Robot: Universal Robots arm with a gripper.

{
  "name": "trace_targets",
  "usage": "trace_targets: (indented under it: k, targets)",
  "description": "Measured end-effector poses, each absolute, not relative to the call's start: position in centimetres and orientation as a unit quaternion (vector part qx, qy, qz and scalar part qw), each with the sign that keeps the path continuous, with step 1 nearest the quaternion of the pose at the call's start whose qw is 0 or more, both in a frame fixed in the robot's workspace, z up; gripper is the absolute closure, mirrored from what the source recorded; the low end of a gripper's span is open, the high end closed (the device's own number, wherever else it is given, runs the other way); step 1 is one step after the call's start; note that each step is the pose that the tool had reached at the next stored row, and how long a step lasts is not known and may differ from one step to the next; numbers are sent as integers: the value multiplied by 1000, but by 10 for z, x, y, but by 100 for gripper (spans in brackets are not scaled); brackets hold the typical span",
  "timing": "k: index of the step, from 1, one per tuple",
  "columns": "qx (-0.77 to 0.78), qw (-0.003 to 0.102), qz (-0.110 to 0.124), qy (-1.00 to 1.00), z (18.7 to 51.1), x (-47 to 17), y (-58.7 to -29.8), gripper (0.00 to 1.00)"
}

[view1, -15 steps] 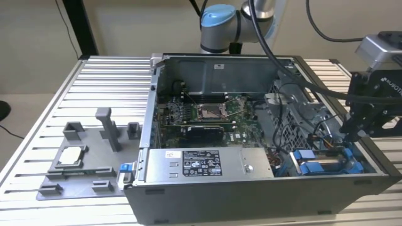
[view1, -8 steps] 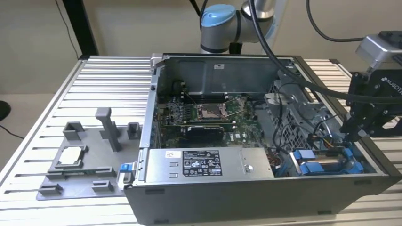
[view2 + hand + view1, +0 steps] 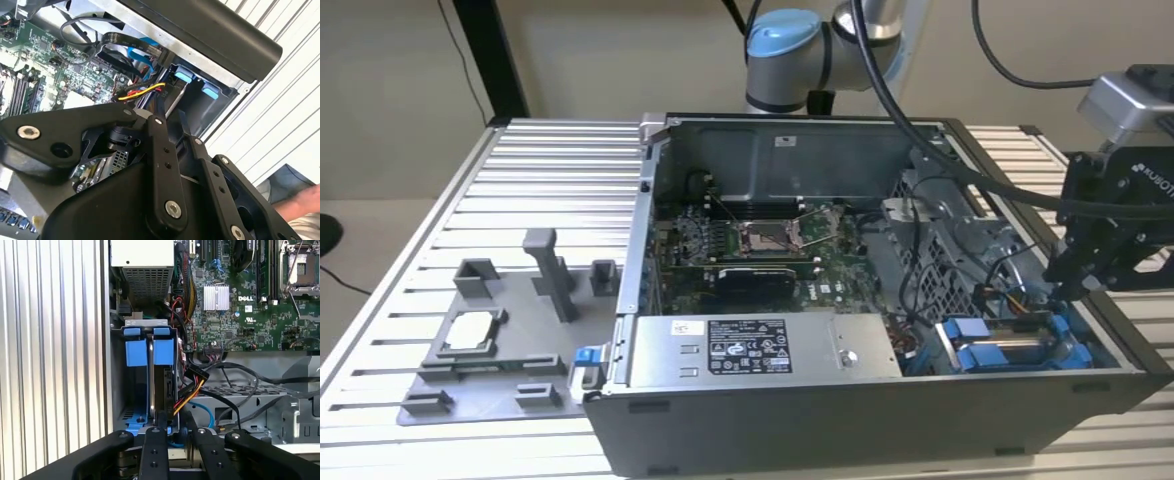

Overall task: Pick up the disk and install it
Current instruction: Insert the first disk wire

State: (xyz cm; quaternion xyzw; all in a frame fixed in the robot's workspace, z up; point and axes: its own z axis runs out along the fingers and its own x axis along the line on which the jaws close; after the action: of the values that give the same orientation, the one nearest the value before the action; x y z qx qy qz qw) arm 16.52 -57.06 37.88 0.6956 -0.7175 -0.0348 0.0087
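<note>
First wrist view: gripper (image 3: 161,432) open above disk (image 3: 161,385) inside computer case (image 3: 106,340) bay.

Plain beige wall (image 3: 587,50) behind; ribbed aluminium table (image 3: 547,190); black post (image 3: 494,50) at rear corner

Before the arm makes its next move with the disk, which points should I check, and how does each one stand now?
1. Disk standing inside the drive bay of the case: ok.
2. Gripper positioned at that bay: ok.
3. Disk fully seated: cannot tell.
4. Yellow and red cables clear of the disk: not ok, they run close beside it.
</note>
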Motion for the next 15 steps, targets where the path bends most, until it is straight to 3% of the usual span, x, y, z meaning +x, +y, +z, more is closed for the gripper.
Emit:
trace_targets:
  k: [11,15]
  targets:
    - [695,14,-42,-717,370,187,-571,0]
    - [693,6,-49,-720,367,185,-570,0]
